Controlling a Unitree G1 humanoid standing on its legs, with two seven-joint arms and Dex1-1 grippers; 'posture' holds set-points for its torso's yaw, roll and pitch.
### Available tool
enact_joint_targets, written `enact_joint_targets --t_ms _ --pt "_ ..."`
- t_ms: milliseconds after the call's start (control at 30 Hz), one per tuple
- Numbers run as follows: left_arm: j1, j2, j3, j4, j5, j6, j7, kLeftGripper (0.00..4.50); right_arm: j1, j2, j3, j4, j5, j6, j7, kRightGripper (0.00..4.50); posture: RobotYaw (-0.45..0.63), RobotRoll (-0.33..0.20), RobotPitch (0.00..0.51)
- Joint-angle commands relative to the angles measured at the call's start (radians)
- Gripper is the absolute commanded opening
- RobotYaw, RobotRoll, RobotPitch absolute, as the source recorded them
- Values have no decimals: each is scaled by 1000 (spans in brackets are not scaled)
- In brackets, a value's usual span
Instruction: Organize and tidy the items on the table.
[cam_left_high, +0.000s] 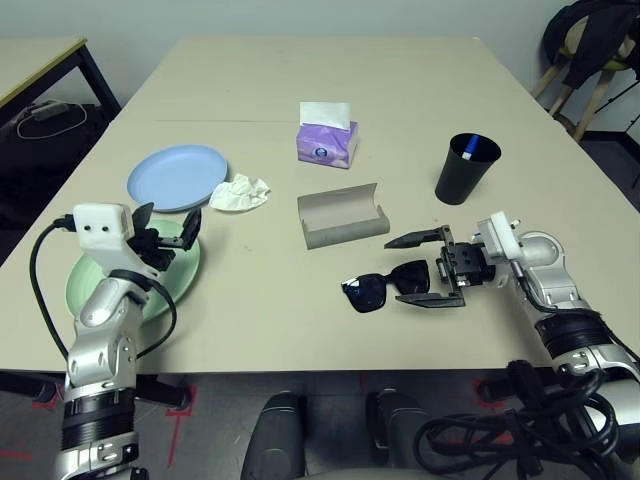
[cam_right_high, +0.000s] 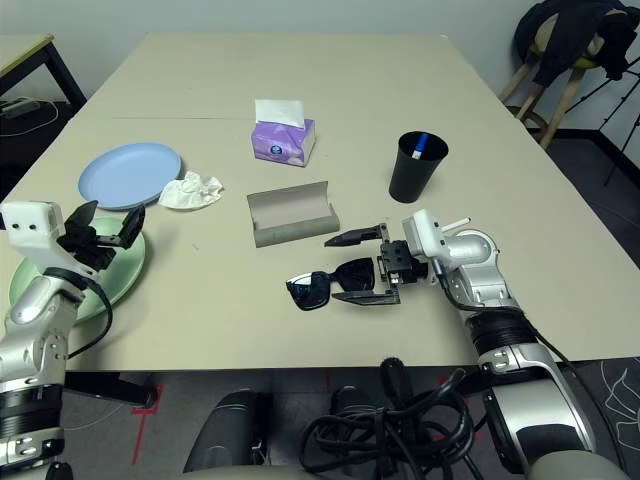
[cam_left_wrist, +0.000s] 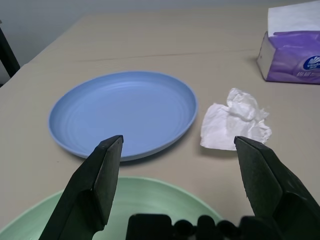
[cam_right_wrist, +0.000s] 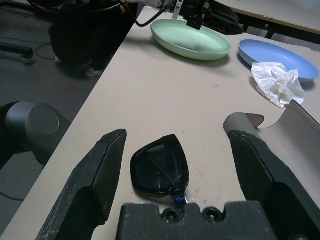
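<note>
Nearest you on the beige surface (cam_left_high: 420, 130), at about 5 o'clock from its middle, lie the black sunglasses (cam_left_high: 385, 285), lenses side by side. Your right claw (cam_left_high: 425, 270) points left with its two fingers spread wide, released, one finger on each side of the sunglasses' right lens; nothing is grasped, and you cannot tell whether it touches them. Just beyond, near the centre, the grey glasses case (cam_left_high: 343, 215) lies open. At 2 o'clock stands the black cup (cam_left_high: 466, 168) with a white-blue marker (cam_left_high: 471, 147) inside. At 12 o'clock sits the purple tissue box (cam_left_high: 327, 140). At 9 o'clock lies the light blue plate (cam_left_high: 178, 177), with the crumpled white tissue (cam_left_high: 240, 193) just off its right rim. At 8 o'clock, by the near left edge, rests the mint green plate (cam_left_high: 178, 285). Your left claw (cam_left_high: 166, 233) hovers above that green plate, fingers wide apart and holding nothing, pointing toward the blue plate.
</note>
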Motion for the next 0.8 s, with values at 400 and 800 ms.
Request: enact_joint_targets --t_ms 400,800 --pt "-104 223 176 127 -56 465 81 4500 34 18 -3 -88 4 55 -70 4475 150 0 85" --pt "-50 351 171 275 -50 594 -32 4500 47 14 -2 -130 -2 91 -104 4475 148 0 89"
